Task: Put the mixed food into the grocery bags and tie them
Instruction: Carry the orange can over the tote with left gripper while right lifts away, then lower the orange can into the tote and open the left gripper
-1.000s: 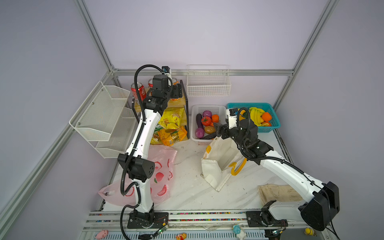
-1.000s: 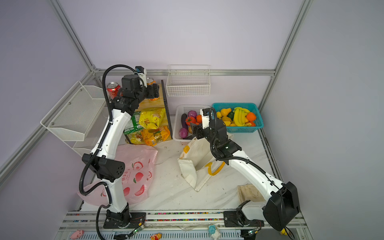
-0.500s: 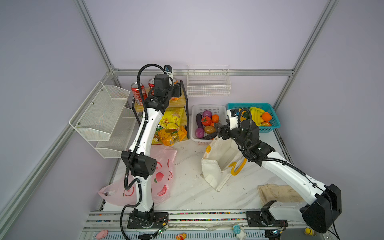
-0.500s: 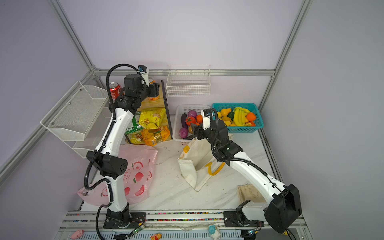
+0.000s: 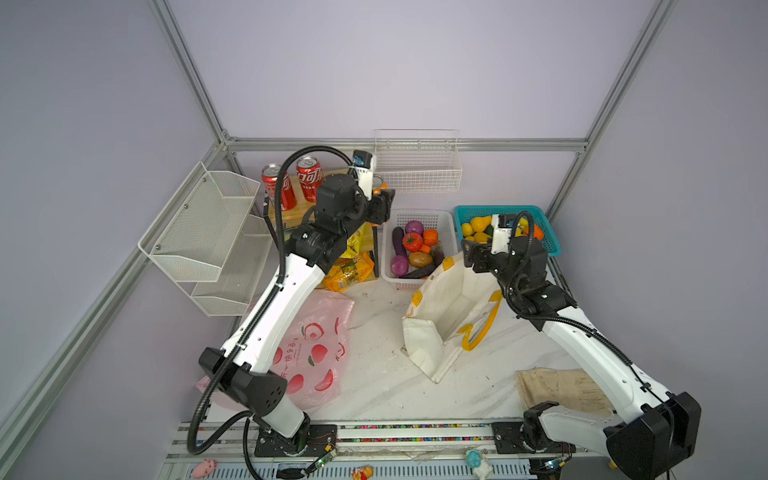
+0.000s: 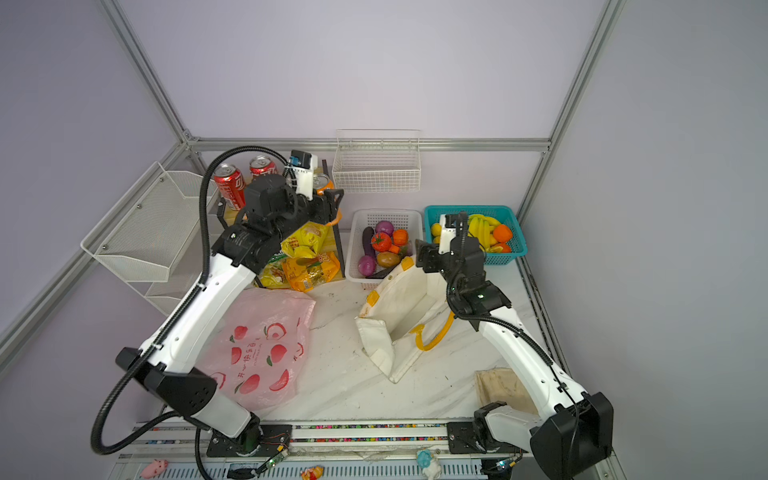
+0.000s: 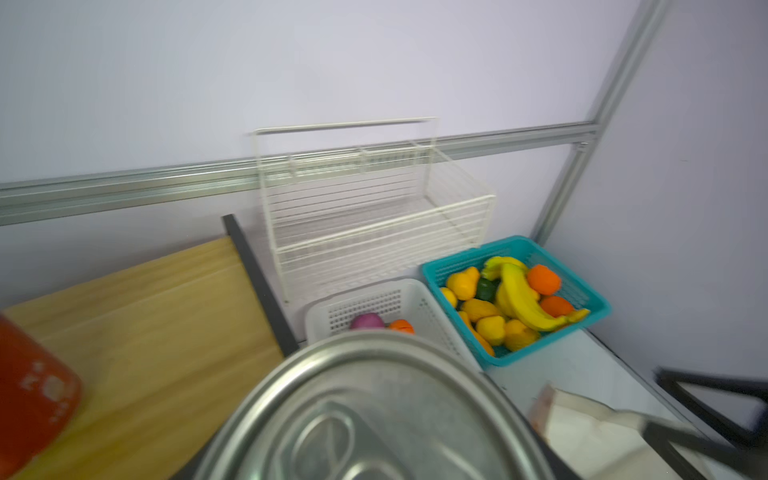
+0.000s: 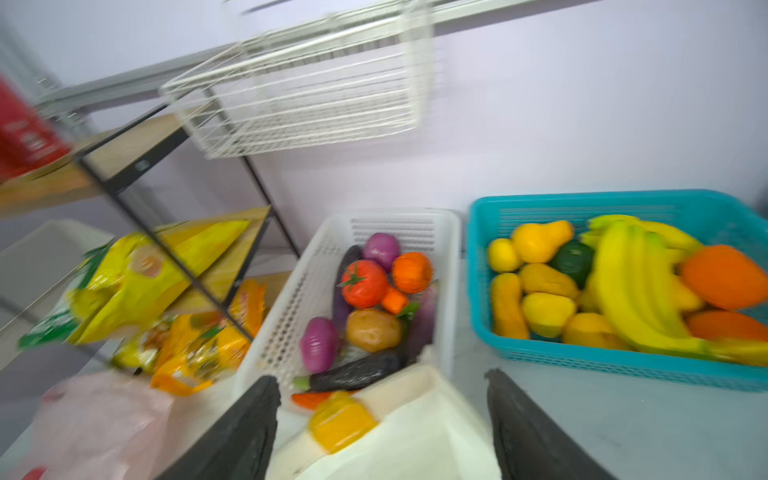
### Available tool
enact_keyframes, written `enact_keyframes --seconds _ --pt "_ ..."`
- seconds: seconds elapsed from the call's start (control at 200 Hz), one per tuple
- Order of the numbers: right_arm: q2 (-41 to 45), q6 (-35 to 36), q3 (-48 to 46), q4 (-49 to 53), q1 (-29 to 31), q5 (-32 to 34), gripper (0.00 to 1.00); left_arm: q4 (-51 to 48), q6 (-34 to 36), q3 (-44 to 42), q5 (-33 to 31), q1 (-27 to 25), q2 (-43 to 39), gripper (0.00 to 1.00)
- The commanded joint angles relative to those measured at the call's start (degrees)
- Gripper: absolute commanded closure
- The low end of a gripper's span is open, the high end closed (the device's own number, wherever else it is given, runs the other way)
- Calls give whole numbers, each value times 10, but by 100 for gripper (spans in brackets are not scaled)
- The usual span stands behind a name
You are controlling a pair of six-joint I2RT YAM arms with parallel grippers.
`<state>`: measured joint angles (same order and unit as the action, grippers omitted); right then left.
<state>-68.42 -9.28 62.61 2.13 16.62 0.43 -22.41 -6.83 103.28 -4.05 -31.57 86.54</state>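
Orange can (image 6: 324, 183) is clamped in the left gripper (image 6: 334, 204), hanging just past the right edge of the shelf (image 7: 145, 311) top, over the gap to the white basket (image 5: 415, 215). Its orange side shows only in both top views, mostly hidden by the gripper. The left wrist view gives just the silver lid, close and blurred, overlapping the shelf's black edge.

Right gripper (image 8: 380, 378) has its jaws spread wide with nothing in them, clear only in the right wrist view. It hovers over the tote's (image 5: 449, 307) back rim, just beside the white basket. That view also shows the tomato (image 8: 363, 284), potato (image 8: 373, 330) and onions (image 8: 319, 345) in the basket. The cloth (image 5: 557, 388) at the front right corner shows in top views only.

Cola cans (image 5: 274, 189) stand at the back left of the shelf top. Pink bag (image 5: 320, 345) lies flat along the tabletop's (image 5: 374, 374) left edge, partly under the left arm. The tote stands open mid-tabletop. Bare tabletop runs between the bags and along the front edge. It is tight at the back: the wire basket (image 5: 417, 166) hangs near the left gripper, and the teal basket (image 5: 498, 209) sits behind the right one.

Since a second ago the left gripper has closed on the can and moved with it from over the shelf top to its right edge. The right arm has shifted to the right.
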Motion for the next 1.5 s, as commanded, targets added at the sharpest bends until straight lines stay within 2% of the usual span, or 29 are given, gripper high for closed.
enact_keyframes --seconds 0.0,0.215,0.435,0.655,1.2,1.495 --pt "4 -32 1 22 -59 -32 19 177 -13 -101 -7 -49 -46 53" --pt "0 -74 21 22 -135 -35 19 290 -34 -197 -1 -144 -11 54" --pt "32 -84 5 25 -146 6 18 328 -15 -183 35 -183 102 54" --pt "71 -85 -20 29 -148 25 17 319 5 -167 47 -197 179 54" --pt "82 -78 -39 25 -149 20 17 251 74 -47 77 -198 345 52" --pt "85 -75 -49 24 -149 17 17 211 119 65 108 -196 408 50"
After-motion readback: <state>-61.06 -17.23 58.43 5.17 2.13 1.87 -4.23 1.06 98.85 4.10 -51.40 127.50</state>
